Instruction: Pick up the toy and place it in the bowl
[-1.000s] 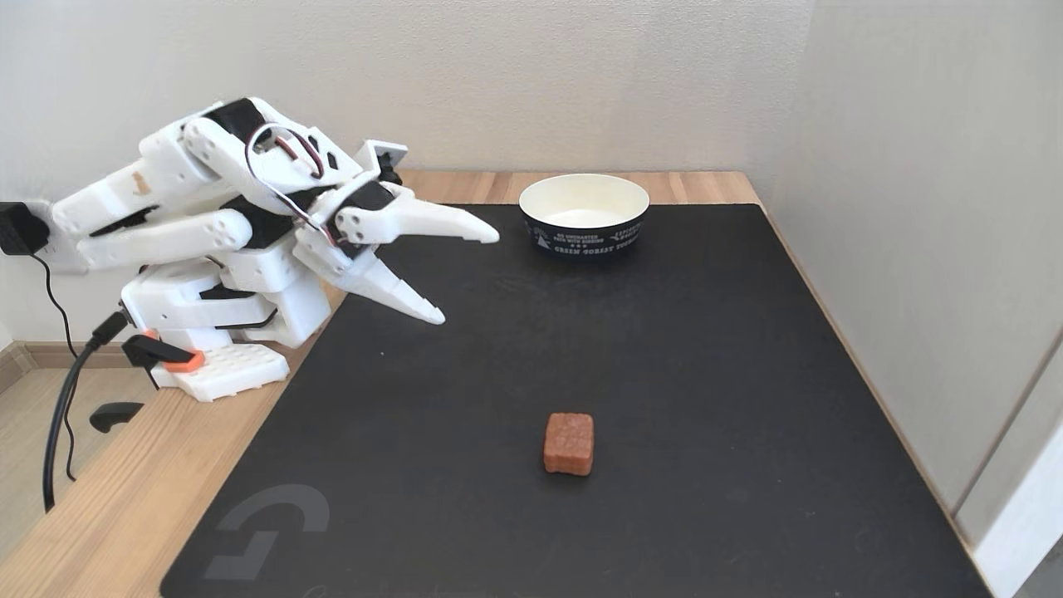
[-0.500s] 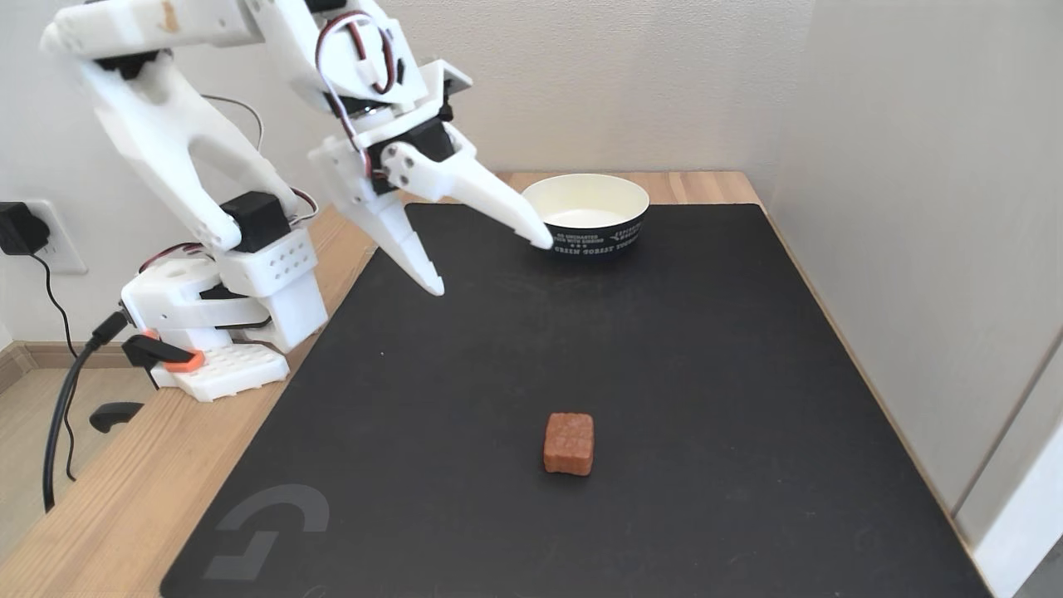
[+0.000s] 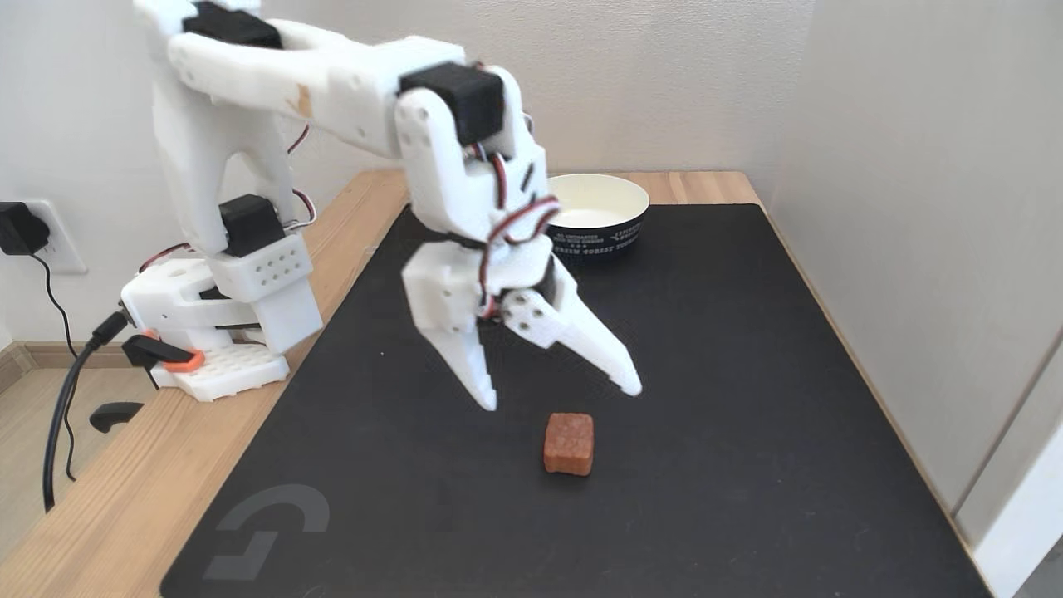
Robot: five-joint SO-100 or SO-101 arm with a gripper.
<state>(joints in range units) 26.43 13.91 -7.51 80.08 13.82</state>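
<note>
Pale walls meet in a corner behind a wooden table (image 3: 108,515); a black mat (image 3: 747,374) with a grey logo near its lower left covers most of the tabletop. White 3D-printed arm (image 3: 332,75) stands on its base at the left of the fixed view, clamped to the table edge by an orange-tipped clamp (image 3: 166,355); black cables run down from a wall socket at far left. Arm reaches out over the mat, wrist bent down; gripper (image 3: 567,400) points at the mat with its jaws spread wide — nothing between them. Toy (image 3: 569,443) — a small reddish-brown block with a grid-textured top — lies on the mat just below and between the two fingertips, apart from both; contact with the mat by the tips cannot be told. Paper bowl (image 3: 610,237), navy outside with white print, cream inside, sits at the far edge of the mat, partly hidden by the wrist, well apart from the toy.
</note>
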